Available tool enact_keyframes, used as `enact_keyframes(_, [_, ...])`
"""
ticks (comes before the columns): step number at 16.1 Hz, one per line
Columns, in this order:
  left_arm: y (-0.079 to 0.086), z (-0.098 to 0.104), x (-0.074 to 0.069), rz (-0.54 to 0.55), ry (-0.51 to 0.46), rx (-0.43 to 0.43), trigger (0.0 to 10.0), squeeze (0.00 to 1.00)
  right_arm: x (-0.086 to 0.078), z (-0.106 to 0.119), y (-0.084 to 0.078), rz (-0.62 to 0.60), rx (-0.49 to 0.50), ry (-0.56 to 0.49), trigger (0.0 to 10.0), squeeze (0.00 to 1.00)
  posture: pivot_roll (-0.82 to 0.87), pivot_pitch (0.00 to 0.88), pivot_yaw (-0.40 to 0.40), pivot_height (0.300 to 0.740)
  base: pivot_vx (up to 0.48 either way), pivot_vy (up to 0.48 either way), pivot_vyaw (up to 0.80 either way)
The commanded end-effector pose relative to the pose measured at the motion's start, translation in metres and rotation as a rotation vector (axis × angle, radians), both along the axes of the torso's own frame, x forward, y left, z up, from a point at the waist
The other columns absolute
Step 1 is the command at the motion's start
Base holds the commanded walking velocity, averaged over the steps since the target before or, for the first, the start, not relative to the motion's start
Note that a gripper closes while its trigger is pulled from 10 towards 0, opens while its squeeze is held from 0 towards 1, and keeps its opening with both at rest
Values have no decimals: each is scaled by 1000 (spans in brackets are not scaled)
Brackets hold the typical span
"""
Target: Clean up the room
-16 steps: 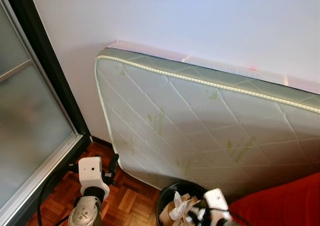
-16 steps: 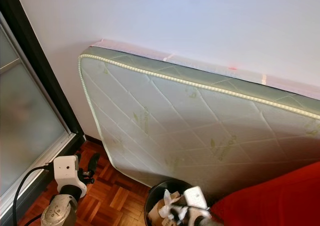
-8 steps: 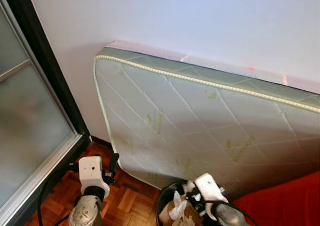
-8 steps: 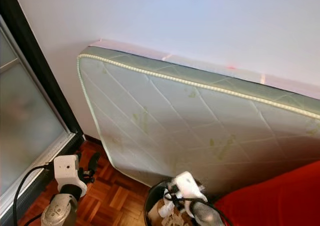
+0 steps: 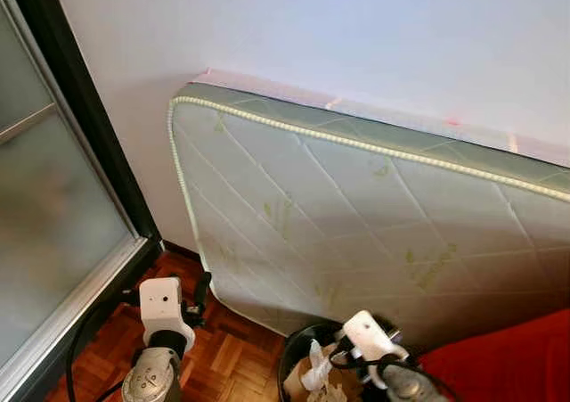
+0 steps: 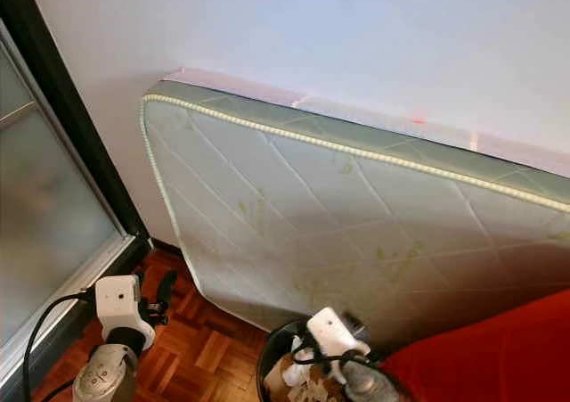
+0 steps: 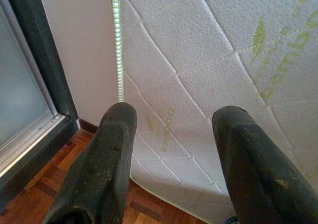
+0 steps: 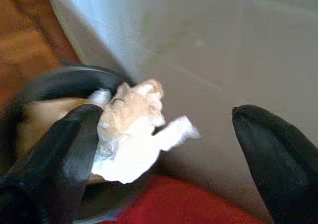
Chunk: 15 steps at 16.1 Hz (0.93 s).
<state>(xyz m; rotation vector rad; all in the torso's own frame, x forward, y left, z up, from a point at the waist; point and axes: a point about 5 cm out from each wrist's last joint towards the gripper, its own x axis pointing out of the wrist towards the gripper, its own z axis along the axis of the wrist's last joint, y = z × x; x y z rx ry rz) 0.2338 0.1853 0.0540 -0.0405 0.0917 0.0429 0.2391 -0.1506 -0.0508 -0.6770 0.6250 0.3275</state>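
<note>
A black trash bin (image 5: 298, 353) stands on the parquet floor at the foot of a leaning mattress, holding crumpled white paper (image 5: 316, 373) and brown scraps. My right gripper (image 8: 168, 113) hovers over the bin's rim (image 8: 74, 75), open wide. A crumpled white tissue (image 8: 130, 132) lies against one of its fingers (image 8: 69, 149), not pinched; the view is blurred. The right wrist's white camera block (image 5: 368, 333) sits just above the bin. My left gripper (image 7: 175, 111) is open and holds nothing, facing the mattress low on the left (image 5: 201, 291).
A quilted white and green mattress (image 5: 356, 224) leans on the white wall. A dark-framed frosted glass sliding door (image 5: 53, 233) runs along the left. A red cushion or sofa (image 5: 512, 357) fills the lower right corner. Bare parquet (image 5: 227, 353) lies between the left arm and the bin.
My right wrist has risen and shifted left over the bin, then settled slightly back. The left arm has stayed put.
</note>
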Motion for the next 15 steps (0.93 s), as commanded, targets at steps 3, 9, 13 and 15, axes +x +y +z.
enact_keyframes(3, [0, -4, -1, 4, 21, -12, 10000, 0, -1, -2, -3, -23, -73, 0, 10000, 0, 192, 50, -61, 740, 0, 0, 0])
enact_keyframes(9, [0, -4, -1, -1, 25, -13, 10000, 0, -30, -23, -22, -418, 214, 261, 10000, 0, 191, 50, -60, 740, 0, 0, 0])
enact_keyframes(13, [0, -4, -1, -4, 29, -13, 10000, 0, -39, -28, -27, -655, 452, 347, 10000, 0, 190, 55, -54, 740, 0, 0, 0])
enact_keyframes(15, [0, -4, -1, -6, 29, -13, 10000, 0, -46, -31, -27, -699, 540, 433, 10000, 0, 191, 56, -53, 740, 0, 0, 0])
